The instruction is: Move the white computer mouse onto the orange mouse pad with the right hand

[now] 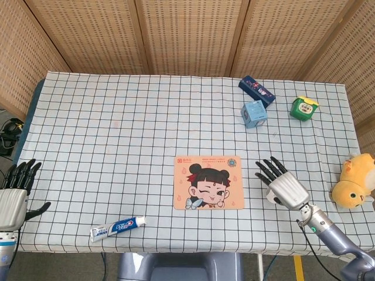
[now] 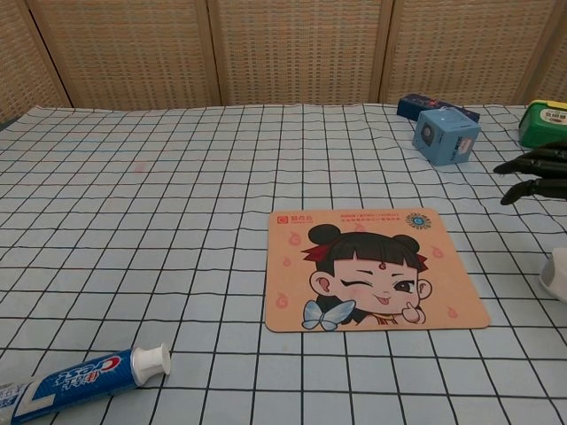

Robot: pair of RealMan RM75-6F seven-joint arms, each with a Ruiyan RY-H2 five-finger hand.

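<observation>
The orange mouse pad (image 1: 208, 182) with a cartoon girl lies flat near the table's front middle, also in the chest view (image 2: 372, 268). Only a sliver of the white mouse (image 2: 557, 273) shows at the chest view's right edge, to the right of the pad. In the head view my right hand (image 1: 283, 186) hovers over it with fingers spread, hiding nearly all of it; whether the palm touches it I cannot tell. Its dark fingertips (image 2: 530, 173) reach into the chest view. My left hand (image 1: 14, 196) hangs open at the table's front left corner, holding nothing.
A toothpaste tube (image 1: 117, 227) lies front left of the pad. At the back right are a light blue box (image 1: 254, 113), a dark blue box (image 1: 256, 91) and a green container (image 1: 304, 108). A yellow plush toy (image 1: 353, 181) sits at the right edge.
</observation>
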